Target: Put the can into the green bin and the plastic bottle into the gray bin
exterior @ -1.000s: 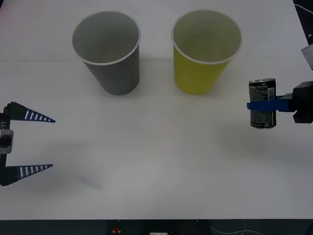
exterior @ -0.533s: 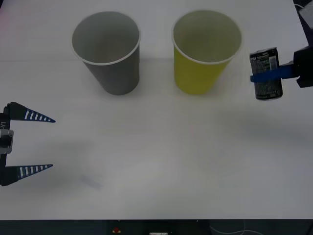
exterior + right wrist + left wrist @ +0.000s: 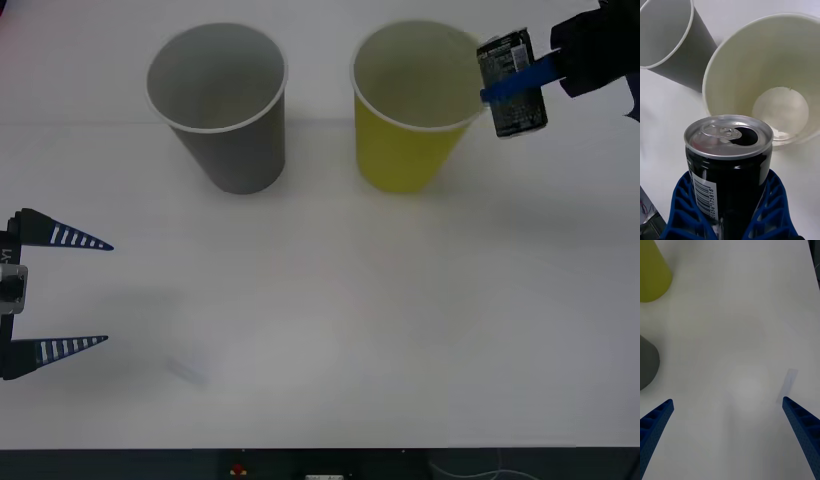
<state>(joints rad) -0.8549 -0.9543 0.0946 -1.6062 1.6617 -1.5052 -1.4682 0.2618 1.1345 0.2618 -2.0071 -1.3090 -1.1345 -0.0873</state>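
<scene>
The drink can (image 3: 512, 84) was clamped in the right tool (image 3: 505, 90), raised at the green bin's (image 3: 405, 150) right rim. If released there, it could probably strike the rim and topple the bin. The left tool (image 3: 95, 292) waited open over the bench (image 3: 330, 320).

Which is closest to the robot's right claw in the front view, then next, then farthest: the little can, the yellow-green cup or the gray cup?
1. The can, clamped in the right gripper.
2. The green bin, just beside it toward the left.
3. The gray bin, farther left.
</scene>
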